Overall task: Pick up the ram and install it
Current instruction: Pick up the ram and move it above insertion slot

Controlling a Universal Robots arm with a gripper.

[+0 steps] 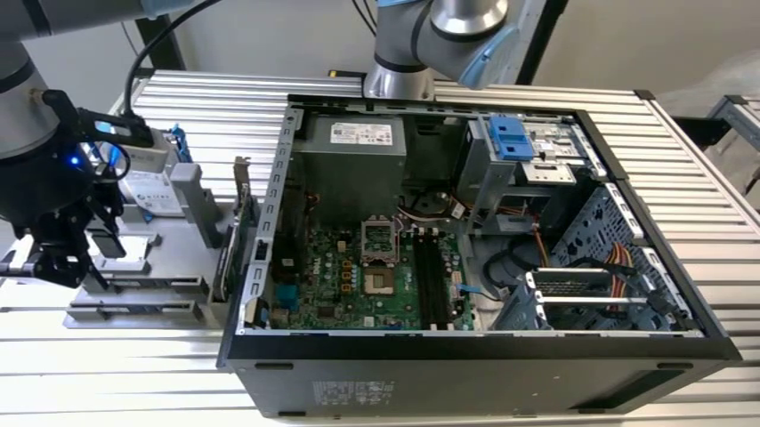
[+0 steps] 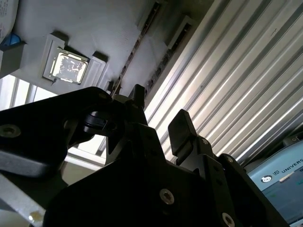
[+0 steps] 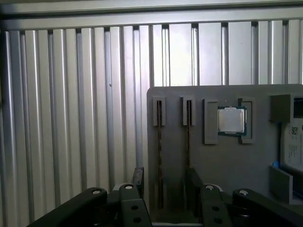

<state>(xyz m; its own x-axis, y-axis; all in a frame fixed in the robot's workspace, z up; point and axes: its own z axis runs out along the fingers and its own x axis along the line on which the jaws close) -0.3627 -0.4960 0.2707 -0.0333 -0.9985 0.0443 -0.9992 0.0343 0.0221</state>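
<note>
Aluminium ribbed table (image 1: 689, 169) carries, in the exterior view, an open computer case (image 1: 475, 345) with its green motherboard (image 1: 356, 276) exposed. To the exterior view's left of the case you will see a grey fixture (image 1: 166, 253) with a silver hard drive (image 1: 149, 189) standing in it. The gripper (image 1: 57, 267) hangs over the fixture's outer edge, on the side away from the case. You cannot pick out the ram with certainty from this angle.

In the first wrist view, the fixture (image 3: 227, 165) lies on the table (image 3: 71, 118). The ram (image 3: 159, 156) stands on edge in one of two slots and appears as a thin dark line. A second strip (image 3: 188, 137) stands in the other, just beside it. A processor (image 3: 231, 119) sits in a square pocket near the slots. The gripper (image 3: 164, 182) is wide open and holds nothing. The ram lines up between its fingers (image 3: 138, 176), apparently touching neither.

In the second wrist view, the gripper (image 2: 158, 111) shows its jaws well apart, with bare table (image 2: 246, 71) visible through the gap. The slots and the processor (image 2: 66, 66) lie beyond the fingertips
</note>
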